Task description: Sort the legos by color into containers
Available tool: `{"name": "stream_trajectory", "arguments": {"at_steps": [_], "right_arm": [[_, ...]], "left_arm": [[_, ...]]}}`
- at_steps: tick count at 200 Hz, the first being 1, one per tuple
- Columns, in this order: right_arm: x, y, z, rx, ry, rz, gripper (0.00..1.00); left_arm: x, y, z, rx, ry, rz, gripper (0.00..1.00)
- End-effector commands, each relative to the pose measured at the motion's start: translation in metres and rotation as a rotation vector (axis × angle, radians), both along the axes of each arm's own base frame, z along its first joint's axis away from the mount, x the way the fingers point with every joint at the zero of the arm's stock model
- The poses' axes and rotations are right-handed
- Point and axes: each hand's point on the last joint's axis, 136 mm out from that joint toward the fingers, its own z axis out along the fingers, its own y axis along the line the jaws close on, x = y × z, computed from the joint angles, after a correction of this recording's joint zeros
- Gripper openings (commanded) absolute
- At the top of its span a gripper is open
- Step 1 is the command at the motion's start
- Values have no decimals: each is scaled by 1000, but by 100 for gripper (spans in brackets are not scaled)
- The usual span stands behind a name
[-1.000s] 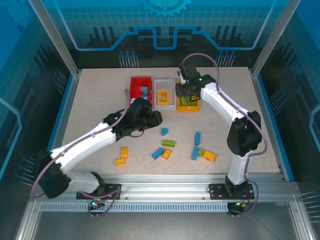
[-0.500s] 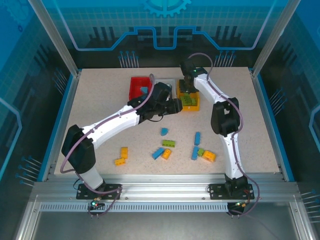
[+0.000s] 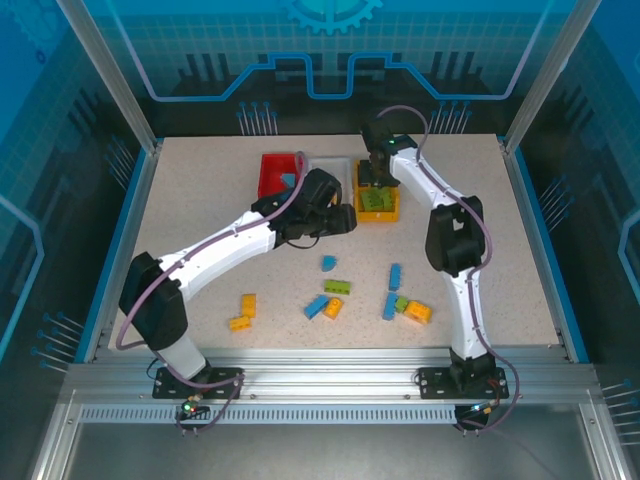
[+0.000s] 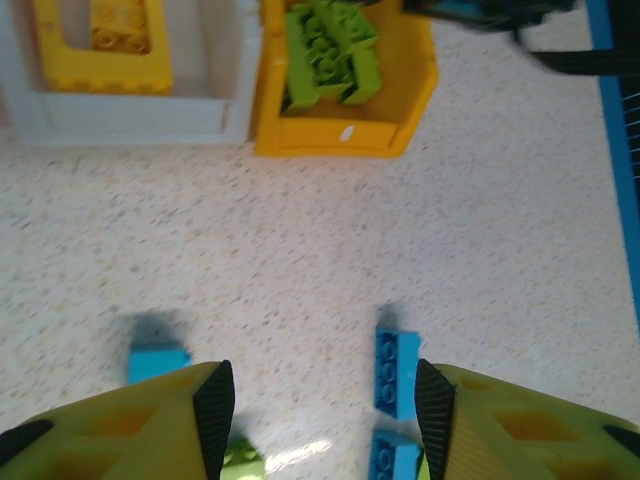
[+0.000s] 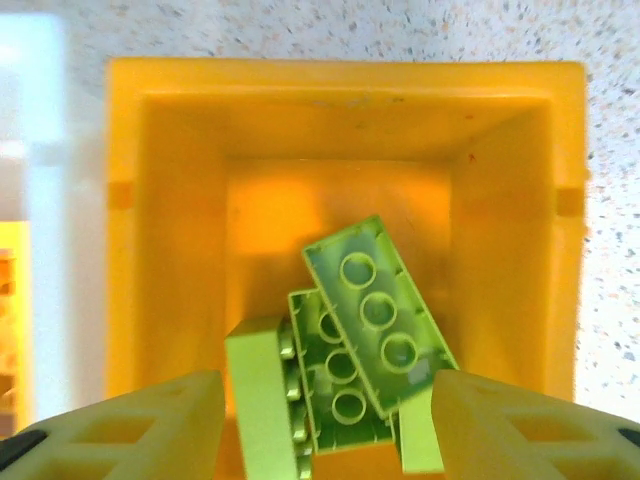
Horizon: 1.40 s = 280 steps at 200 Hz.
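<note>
My left gripper [image 4: 325,420] hangs open over bare table, just in front of the bins, with nothing between its fingers [image 4: 213,415]. In the top view that left gripper [image 3: 342,218] hides part of the white bin [image 3: 327,163]. A long blue lego [image 4: 397,372] lies by its right finger, and another blue lego [image 4: 158,360] lies to the left. My right gripper [image 5: 330,430] is open above the yellow-orange bin [image 5: 170,200], where lime green legos [image 5: 375,310] lie piled. The white bin [image 4: 130,112] holds a yellow lego [image 4: 120,35]. The red bin [image 3: 272,175] holds a blue lego [image 3: 290,180].
Loose legos are scattered across the near half of the table: blue [image 3: 328,263], green [image 3: 337,287], blue [image 3: 396,276] and orange [image 3: 418,312] in the middle, and two orange ones [image 3: 244,312] at the near left. A blue rim [image 4: 612,150] edges the table on the right.
My left arm swung from the table's middle up toward the bins, then eased back slightly. My right gripper shifted a little and stays over the yellow-orange bin.
</note>
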Motion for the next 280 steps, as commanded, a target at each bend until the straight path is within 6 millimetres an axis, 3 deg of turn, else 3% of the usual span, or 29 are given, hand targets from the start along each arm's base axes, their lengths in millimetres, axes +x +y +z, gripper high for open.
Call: {"name": "stream_trajectory", "arguments": {"at_steps": [1,23,49,85,113,122,125,136,170,187,210,227,251,280], "right_arm": [[-15,12,83,20,-184,40,58],[-50,15,117,48,-271,58,59],[-117,33,134,195,-359,183,67],[-213,50,125,422,-362,343,78],[-256,41,113,479,-329,328,81],[-262,38,115,497,-328,320,81],[-266,36,105,491,-310,314,81],[-270,33,100,490,-297,299,81],[-269,35,97,491,-283,298,80],[-267,38,96,488,-278,298,79],[-265,41,96,485,-273,302,79],[-265,42,94,486,-268,305,78],[-268,50,96,504,-273,352,77],[-270,75,120,593,-363,485,76]], "left_arm": [[-24,27,-16,82,60,16,57],[-36,31,-41,120,131,-21,64],[-39,22,-71,121,233,-88,64],[-29,21,-104,201,294,-136,69],[-22,16,-124,222,318,-185,72],[-22,15,-130,232,333,-195,72],[-22,14,-133,234,336,-198,72],[-21,13,-140,244,349,-199,71],[-17,13,-156,265,361,-199,64],[-14,15,-159,285,356,-192,57],[-11,16,-159,289,332,-184,41],[-8,18,-155,291,309,-172,29],[-1,30,-136,323,252,-136,29],[29,64,-95,290,193,-58,29]]}}
